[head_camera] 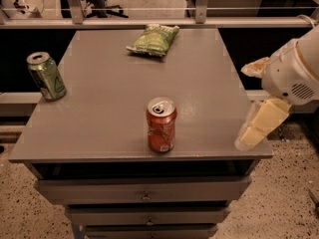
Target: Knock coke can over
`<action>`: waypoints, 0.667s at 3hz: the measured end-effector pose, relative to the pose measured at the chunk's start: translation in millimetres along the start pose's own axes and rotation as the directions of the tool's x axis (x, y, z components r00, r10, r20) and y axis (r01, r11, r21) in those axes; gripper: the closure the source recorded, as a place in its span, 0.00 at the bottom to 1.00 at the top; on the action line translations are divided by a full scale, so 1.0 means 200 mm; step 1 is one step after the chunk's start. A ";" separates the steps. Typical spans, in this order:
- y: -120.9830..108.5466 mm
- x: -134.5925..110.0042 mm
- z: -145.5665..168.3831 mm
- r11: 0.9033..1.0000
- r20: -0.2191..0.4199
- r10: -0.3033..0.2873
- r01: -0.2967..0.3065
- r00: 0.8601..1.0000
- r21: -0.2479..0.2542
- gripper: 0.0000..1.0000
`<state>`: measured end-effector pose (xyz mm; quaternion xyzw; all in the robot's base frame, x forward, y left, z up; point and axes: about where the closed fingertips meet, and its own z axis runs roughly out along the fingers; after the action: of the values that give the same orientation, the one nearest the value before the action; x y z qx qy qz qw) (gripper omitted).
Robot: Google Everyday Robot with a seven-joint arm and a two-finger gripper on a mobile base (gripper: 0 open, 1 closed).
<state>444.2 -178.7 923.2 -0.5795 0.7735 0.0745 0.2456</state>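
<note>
The gripper (244, 106) hangs at the table's (109, 103) front right corner, its two cream fingers (262, 124) spread apart with nothing between them. The coke can (161, 125) stands upright to the gripper's left, well apart from it and near the front edge, long axis vertical. In my judgement a sideways sweep leftward would meet its side. The green can (46, 76) is farther left still, and the chip bag (153, 39) lies left and beyond. The arm is cut off at the right. The fingertips' height relative to the tabletop cannot be determined.
</note>
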 end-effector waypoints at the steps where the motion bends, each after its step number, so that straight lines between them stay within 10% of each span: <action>1: 0.07 -0.09 0.24 0.998 0.196 0.049 -0.039 0.979 -0.059 0.00; 2: 0.12 -0.25 0.36 0.993 0.356 0.077 -0.039 0.931 -0.112 0.00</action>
<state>454.2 -99.5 879.9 -0.5448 0.7275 0.2263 0.3502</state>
